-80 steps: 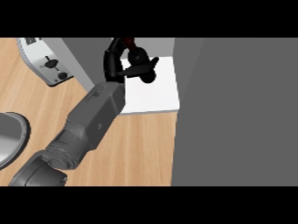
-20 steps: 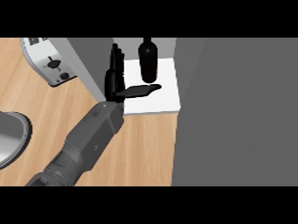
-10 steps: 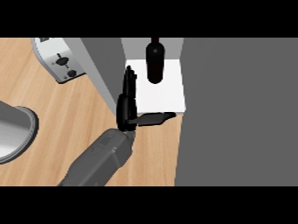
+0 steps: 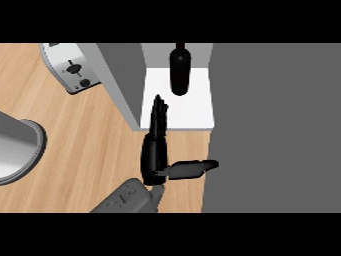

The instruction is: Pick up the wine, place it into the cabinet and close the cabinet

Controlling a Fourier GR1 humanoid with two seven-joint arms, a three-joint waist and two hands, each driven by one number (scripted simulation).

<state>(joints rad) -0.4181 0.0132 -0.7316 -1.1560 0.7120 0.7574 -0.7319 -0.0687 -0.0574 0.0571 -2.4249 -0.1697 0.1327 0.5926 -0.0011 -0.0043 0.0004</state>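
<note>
Head view: only 1 arm is showing, the grey forearm point(image 4: 125, 201) coming in from the lower edge, left of middle. The left hand point(image 4: 155, 150) is drawing back out of the cabinet point(image 4: 121, 75) and is holding nothing: its fingers point(image 4: 158, 112) are lying straight and close together, pointing away from the robot, with their tips resting over the front part of the white shelf point(image 4: 193, 114). The thumb point(image 4: 191, 168) is sticking out sideways to the right, and its tip is meeting the edge of a wide grey panel point(image 4: 276, 130), perhaps the cabinet's door, though that is hard to tell from this angle.

The wine bottle point(image 4: 179, 70) is standing upright on the white shelf inside the cabinet, toward the back, apart from the fingertips.

A silver toaster point(image 4: 71, 70) is sitting on the wooden counter point(image 4: 77, 135) just left of the cabinet's grey side wall. A large round grey pot point(image 4: 7, 150) is showing at the left edge, well apart from the hand.
</note>
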